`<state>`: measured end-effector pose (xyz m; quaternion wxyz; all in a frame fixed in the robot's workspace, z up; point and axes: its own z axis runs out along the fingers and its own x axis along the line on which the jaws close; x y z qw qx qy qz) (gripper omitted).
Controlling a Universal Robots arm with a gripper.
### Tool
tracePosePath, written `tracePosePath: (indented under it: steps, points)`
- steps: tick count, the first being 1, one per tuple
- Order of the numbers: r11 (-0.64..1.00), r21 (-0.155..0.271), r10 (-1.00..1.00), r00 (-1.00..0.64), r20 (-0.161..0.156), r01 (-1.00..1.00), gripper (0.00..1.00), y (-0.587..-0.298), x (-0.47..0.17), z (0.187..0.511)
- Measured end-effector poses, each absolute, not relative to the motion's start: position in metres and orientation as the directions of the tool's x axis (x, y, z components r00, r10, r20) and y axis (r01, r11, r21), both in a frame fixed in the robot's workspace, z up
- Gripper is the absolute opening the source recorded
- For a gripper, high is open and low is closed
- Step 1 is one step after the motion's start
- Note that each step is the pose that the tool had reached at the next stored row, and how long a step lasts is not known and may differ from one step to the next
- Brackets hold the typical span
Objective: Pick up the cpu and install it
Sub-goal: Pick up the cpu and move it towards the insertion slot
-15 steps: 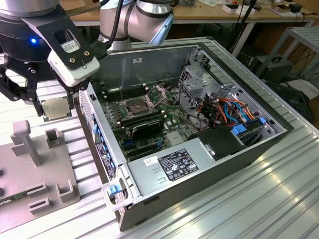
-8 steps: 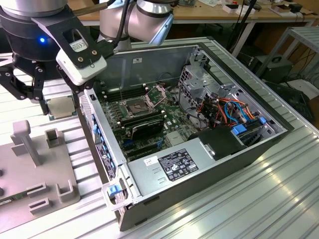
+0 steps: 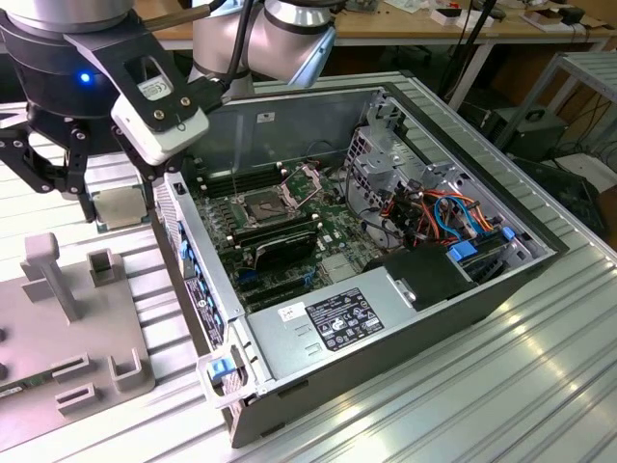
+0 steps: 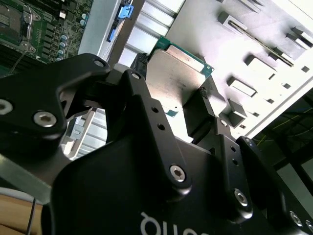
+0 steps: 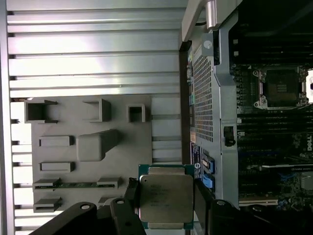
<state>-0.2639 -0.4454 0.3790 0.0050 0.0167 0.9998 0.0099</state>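
My gripper is shut on the cpu, a flat square chip with a dull silver top and a green edge, clamped by two opposite sides between black fingers. In the exterior view the gripper hangs with the cpu above the ribbed table, just outside the open computer case on the exterior view's left. The second wrist view shows the cpu tilted between the jaws. The dark square socket on the motherboard lies open inside the case, with its metal bracket hinged up.
A grey fixture plate with raised holders lies under and beside the gripper. The case's side wall stands between the gripper and the motherboard. Memory sticks, a power supply and cable bundles crowd the case.
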Motion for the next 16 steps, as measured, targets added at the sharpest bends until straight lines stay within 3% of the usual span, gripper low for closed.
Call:
tracePosePath:
  steps: [16]
  points:
    - [0.999, 0.02, 0.033, -0.999, -0.01, 0.033, 0.55, -0.4454, -0.2624, 0.379]
